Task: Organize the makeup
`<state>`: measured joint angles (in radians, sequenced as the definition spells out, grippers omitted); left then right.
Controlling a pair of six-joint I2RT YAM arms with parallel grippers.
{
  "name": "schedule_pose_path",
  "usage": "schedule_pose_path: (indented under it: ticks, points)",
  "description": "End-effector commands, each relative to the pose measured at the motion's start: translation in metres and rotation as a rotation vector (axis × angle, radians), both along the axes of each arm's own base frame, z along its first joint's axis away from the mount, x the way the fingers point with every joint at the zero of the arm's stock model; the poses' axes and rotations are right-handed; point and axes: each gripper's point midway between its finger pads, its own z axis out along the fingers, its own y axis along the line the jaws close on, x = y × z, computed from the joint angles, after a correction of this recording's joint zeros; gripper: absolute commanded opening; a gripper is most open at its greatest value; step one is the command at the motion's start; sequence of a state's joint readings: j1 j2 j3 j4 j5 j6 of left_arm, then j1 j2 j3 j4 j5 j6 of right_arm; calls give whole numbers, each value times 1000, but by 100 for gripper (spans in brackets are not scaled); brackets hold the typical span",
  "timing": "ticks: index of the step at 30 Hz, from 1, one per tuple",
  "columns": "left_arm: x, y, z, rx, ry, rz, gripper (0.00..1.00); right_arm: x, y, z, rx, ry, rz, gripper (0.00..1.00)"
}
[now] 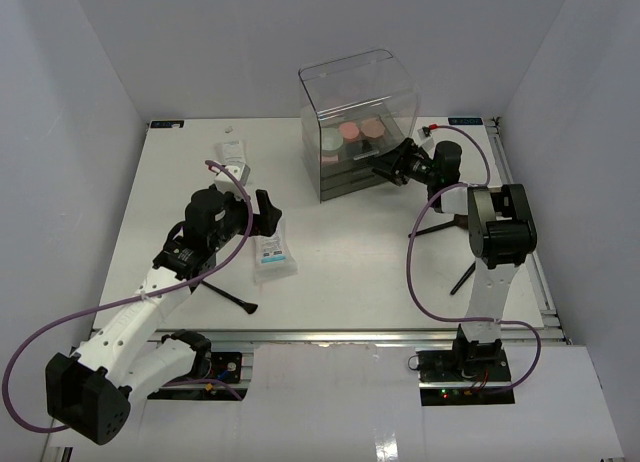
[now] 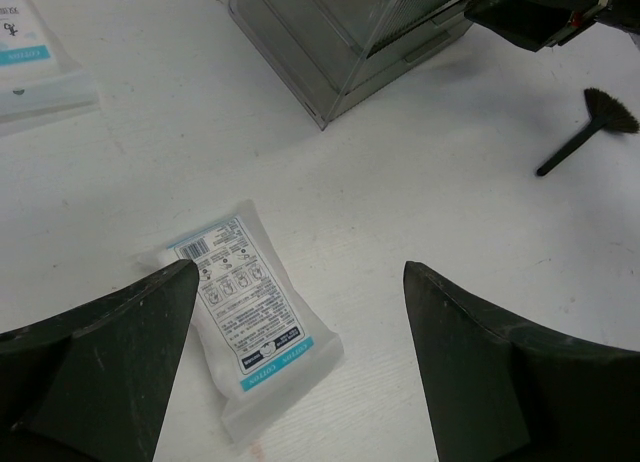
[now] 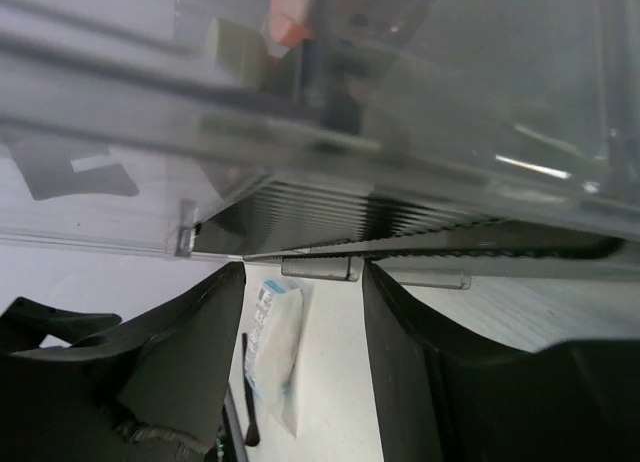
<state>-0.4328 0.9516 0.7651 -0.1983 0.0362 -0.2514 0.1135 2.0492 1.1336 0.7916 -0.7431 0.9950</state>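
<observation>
A white sachet [image 1: 272, 254] lies flat on the table; in the left wrist view it [image 2: 245, 317] sits low between my fingers, nearer the left one. My left gripper [image 1: 265, 210] [image 2: 298, 272] is open and empty above it. A second sachet [image 1: 232, 159] [image 2: 30, 62] lies further back left. Round pink [image 1: 349, 132] and beige [image 1: 372, 128] compacts sit inside the clear box [image 1: 355, 92]. My right gripper [image 1: 385, 169] [image 3: 303, 272] is open at the box's drawer front, its fingers either side of a small drawer handle [image 3: 320, 268]. Thin black brushes lie by the left arm [image 1: 230, 294] and the right arm [image 1: 463, 277].
The clear box with dark drawers [image 2: 330, 42] stands at the back centre. A black fan brush [image 2: 590, 127] lies right of it, near the right arm [image 1: 500, 227]. White walls close the table on three sides. Purple cables loop off both arms.
</observation>
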Motion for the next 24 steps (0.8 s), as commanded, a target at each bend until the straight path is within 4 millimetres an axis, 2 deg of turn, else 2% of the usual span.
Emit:
schedule_pose_path:
  ticks: [1,6,12,19,24]
  points:
    - [0,4,6,-6,-33,8,94,13,4,14,51,-25,0,55]
    - [0,2,6,-9,-32,2,94,15,3,14,49,-30,-13,47]
    - [0,1,4,-10,-25,-1,94,22,0,9,42,-31,-46,34]
    - [1,1,3,-9,-24,-4,94,27,-2,3,57,-23,-76,9]
    - [0,-2,-1,-7,-12,-19,94,20,-10,0,65,-14,-85,8]
